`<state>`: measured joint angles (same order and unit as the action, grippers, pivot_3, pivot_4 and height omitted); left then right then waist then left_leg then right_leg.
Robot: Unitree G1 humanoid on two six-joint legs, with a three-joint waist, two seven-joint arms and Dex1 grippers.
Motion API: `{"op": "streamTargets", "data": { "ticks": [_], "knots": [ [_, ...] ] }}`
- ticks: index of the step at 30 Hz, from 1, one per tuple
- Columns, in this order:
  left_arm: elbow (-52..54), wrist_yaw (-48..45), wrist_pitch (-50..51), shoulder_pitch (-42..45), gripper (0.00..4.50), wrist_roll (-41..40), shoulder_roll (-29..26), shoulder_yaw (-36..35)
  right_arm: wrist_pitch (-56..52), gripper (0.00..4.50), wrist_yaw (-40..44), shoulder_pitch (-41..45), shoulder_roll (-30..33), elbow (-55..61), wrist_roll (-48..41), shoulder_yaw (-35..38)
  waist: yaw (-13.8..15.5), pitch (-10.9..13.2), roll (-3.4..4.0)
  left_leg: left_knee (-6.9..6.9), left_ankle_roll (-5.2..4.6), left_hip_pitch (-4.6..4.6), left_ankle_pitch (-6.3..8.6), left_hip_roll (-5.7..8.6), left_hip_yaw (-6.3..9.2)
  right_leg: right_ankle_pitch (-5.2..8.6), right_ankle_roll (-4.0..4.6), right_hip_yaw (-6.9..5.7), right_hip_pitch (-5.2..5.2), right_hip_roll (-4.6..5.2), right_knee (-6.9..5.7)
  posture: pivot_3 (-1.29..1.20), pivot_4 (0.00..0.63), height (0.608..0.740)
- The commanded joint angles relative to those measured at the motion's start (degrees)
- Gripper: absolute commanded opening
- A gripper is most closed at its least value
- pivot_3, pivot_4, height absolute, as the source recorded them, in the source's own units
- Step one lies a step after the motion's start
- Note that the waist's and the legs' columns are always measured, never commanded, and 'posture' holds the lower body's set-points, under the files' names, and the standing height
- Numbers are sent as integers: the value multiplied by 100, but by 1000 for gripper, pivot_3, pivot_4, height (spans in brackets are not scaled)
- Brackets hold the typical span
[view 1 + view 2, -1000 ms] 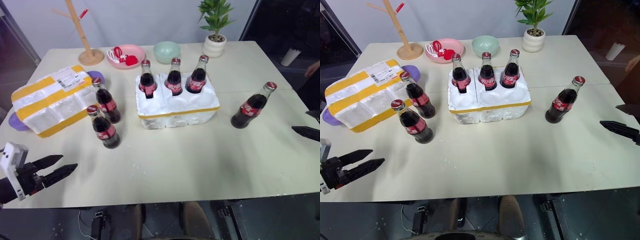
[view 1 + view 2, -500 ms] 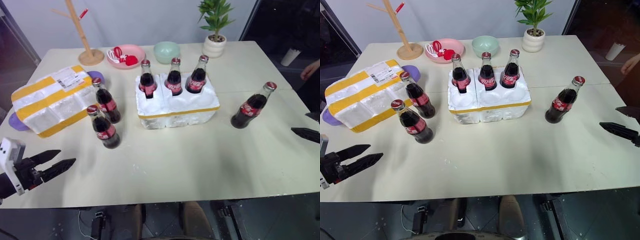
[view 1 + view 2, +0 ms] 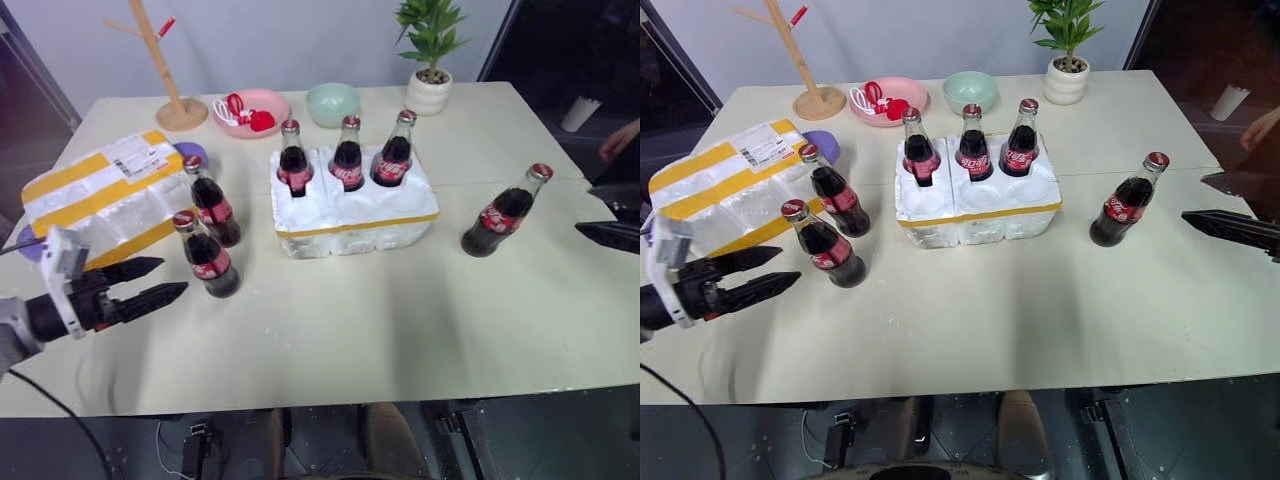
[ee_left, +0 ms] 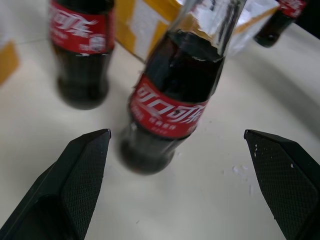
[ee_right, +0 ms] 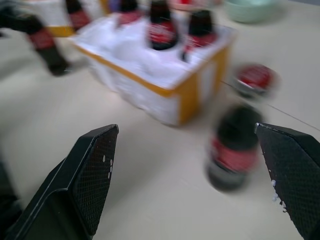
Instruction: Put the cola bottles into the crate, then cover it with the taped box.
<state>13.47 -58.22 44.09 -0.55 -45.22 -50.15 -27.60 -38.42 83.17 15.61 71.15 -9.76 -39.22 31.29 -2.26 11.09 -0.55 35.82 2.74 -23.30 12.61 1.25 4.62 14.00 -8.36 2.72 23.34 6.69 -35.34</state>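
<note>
The crate (image 3: 355, 222) stands mid-table with three cola bottles (image 3: 348, 155) upright in its back wells. Two more bottles stand on the table to its left, a farther one (image 3: 213, 205) and a nearer one (image 3: 207, 257), and a single bottle (image 3: 505, 212) stands to its right. The taped box (image 3: 105, 198) lies at the far left. My left gripper (image 3: 172, 277) is open just left of the nearer bottle, which the left wrist view shows ahead between the fingers (image 4: 80, 165). My right gripper (image 3: 1193, 198) is open, right of the single bottle (image 5: 232, 145).
Along the table's back edge are a wooden stand (image 3: 160, 60), a pink plate (image 3: 252, 110), a green bowl (image 3: 333, 102) and a potted plant (image 3: 430, 60). A purple thing (image 3: 190, 152) pokes out behind the taped box. A person's hand (image 3: 620, 140) shows at the right edge.
My left gripper has moved forward and right, up to the nearer left bottle. My right gripper has moved left and up toward the single bottle. Both stay open.
</note>
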Motion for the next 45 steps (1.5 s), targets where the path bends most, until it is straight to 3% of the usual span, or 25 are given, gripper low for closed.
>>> {"op": "streamTargets", "data": {
  "ticks": [1,5,12,13,17,21,24,28,35,40,45],
  "knots": [
    [-241,4,-287,624,4477,280,129,652,-397,4500,-171,6,0,780,-432,332,32,0,0,5,0,-1,0,0,1,0,0,0,0,0,-3,0,150,739],
    [-803,48,-864,1219,4477,878,402,1306,-545,4500,-291,-220,-130,1158,-544,506,90,-1,-2,15,-1,-5,0,2,1,-11,-20,0,-2,-1,-4,0,150,739],
    [-1244,11,-1499,1587,4477,1365,776,1800,-592,4500,-441,-467,-329,1396,-659,785,146,0,-3,19,-2,-6,1,2,1,-13,-23,0,-1,0,-5,0,150,739],
    [-1218,0,-1494,1595,4234,1320,817,1773,-577,4500,-434,-507,-349,1400,-655,823,146,0,-3,19,-2,-6,1,3,1,-13,-23,0,-1,0,-5,0,150,739],
    [-895,-93,-1147,1594,2831,1009,757,1639,-490,4500,-380,-670,-406,1360,-606,923,146,0,-3,19,-2,-6,1,2,2,-14,-23,0,-1,0,-6,0,150,739],
    [-258,-490,-73,1646,2851,-3,365,1357,-520,4500,-438,-739,-424,1358,-605,923,140,6,-14,21,-2,-11,1,2,2,-14,-24,0,3,0,-8,0,150,739],
    [37,-554,671,2151,2851,-830,205,1276,-583,4500,-515,-709,-423,1418,-641,837,154,7,-15,22,-2,-10,1,2,3,-13,-24,-1,3,0,-11,0,150,739],
    [-106,-66,1094,3386,2851,-1333,685,1517,-773,4500,-646,-672,-450,1638,-826,820,184,7,-16,37,-2,-11,1,6,12,-16,-29,-4,-9,-1,-15,0,150,739],
    [-1151,849,216,5235,2851,64,2217,2672,-1319,4500,-1047,-950,-631,2755,-1464,1210,151,7,-18,34,-2,-9,1,11,16,-28,-52,-4,-13,-2,-11,0,150,739],
    [-2485,991,-843,5990,2851,1356,2997,3447,-1546,4500,-1531,-1016,-808,3303,-1884,1369,150,9,-20,33,-3,-12,0,11,15,-28,-52,-3,-11,-4,-4,0,150,739],
    [-3668,897,-1758,6468,2851,2188,3540,3771,-1613,4500,-1909,-1036,-935,3482,-2131,1319,168,13,-27,32,-4,-18,1,11,15,-28,-52,-3,-10,-3,6,0,150,739]
  ]
}}
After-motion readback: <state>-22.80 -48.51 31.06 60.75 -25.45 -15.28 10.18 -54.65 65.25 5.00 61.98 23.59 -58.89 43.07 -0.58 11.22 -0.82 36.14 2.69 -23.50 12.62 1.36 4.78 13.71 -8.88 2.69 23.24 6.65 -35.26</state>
